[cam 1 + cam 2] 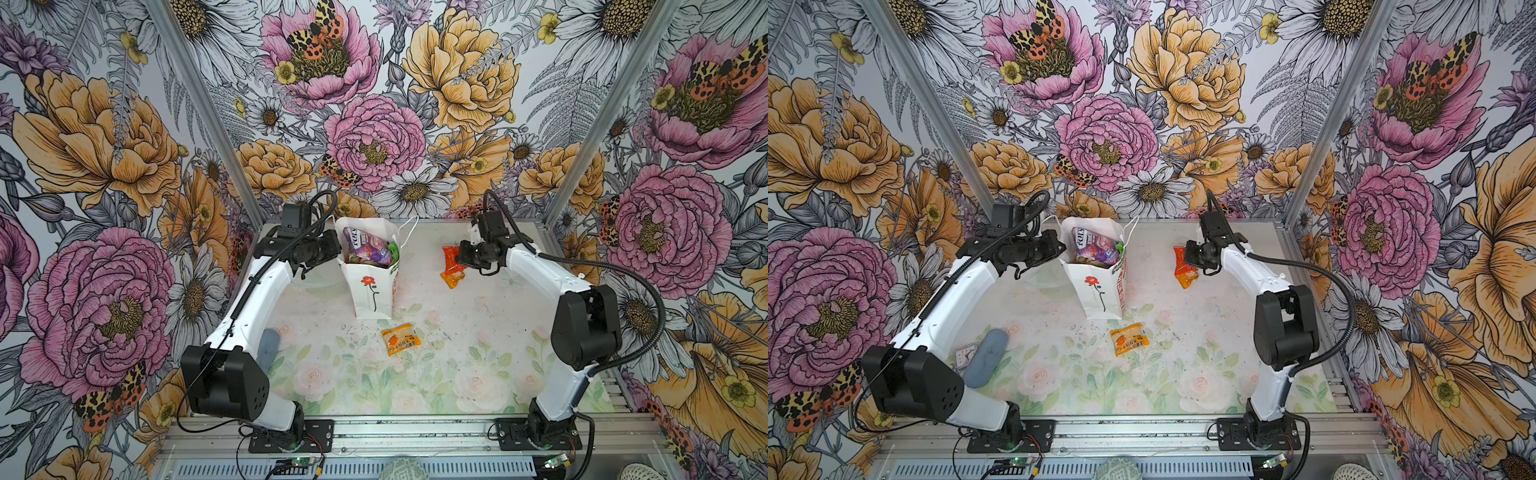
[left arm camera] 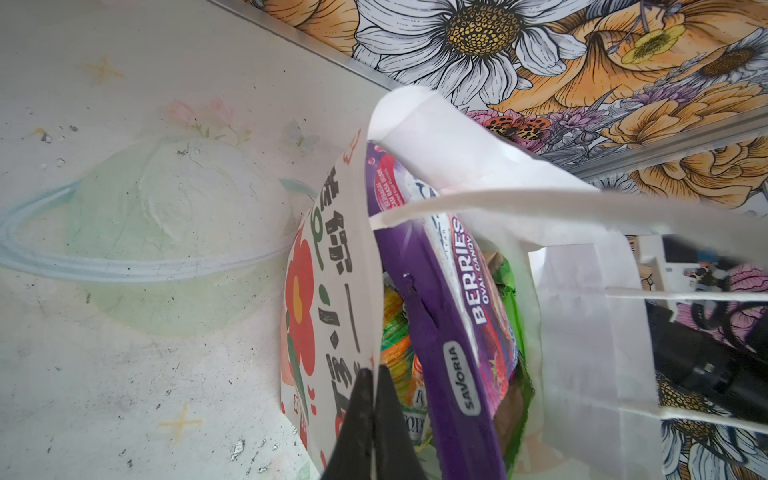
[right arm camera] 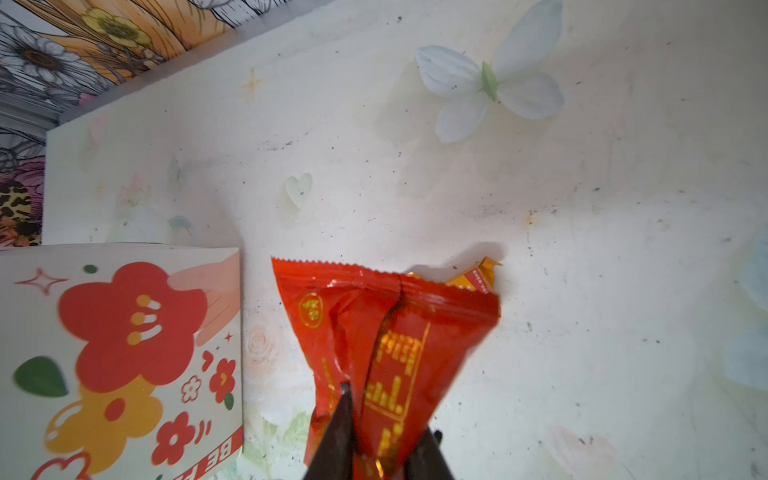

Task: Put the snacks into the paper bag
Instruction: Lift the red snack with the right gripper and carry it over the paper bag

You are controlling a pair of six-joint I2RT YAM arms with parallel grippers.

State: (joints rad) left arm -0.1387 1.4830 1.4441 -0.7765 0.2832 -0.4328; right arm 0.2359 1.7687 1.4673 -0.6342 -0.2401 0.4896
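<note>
A: Where's the paper bag point(image 1: 365, 291)?
B: Upright on the worktop point(image 1: 457, 365), toward 12 o'clock from its middle in both top views. Its mouth is open and crowded: a purple pouch point(image 2: 436, 316) stands tall at the opening, with green and orange wrappers beneath. At the bag's 9 o'clock the left gripper point(image 2: 371, 376) is closed flat on the rim, pinching the paper wall.
A: And the snacks outside?
B: A red packet point(image 3: 436, 332) at the bag's 3 o'clock is clamped by one end in the right gripper point(image 3: 388, 415), jaws nearly together on the foil. An orange corner shows behind it; I can't tell if that's a second packet. A small orange packet point(image 1: 401, 340) lies flat at the bag's 6 o'clock.
A: What might go wrong?
B: I'd judge the glossy foil could slip from so thin a pinch. The pouch fills the mouth and a cord handle point(image 2: 498, 203) crosses it, so the packet may snag, or perch on top and slide off. A nudge could tip the bag.
A: Any writing?
B: The pouch reads "SAVORIA", "BERRIES", "OVAL CANDY". The bag's side shows "BE" and black characters I can't read, and the red packet's gold print is illegible
</note>
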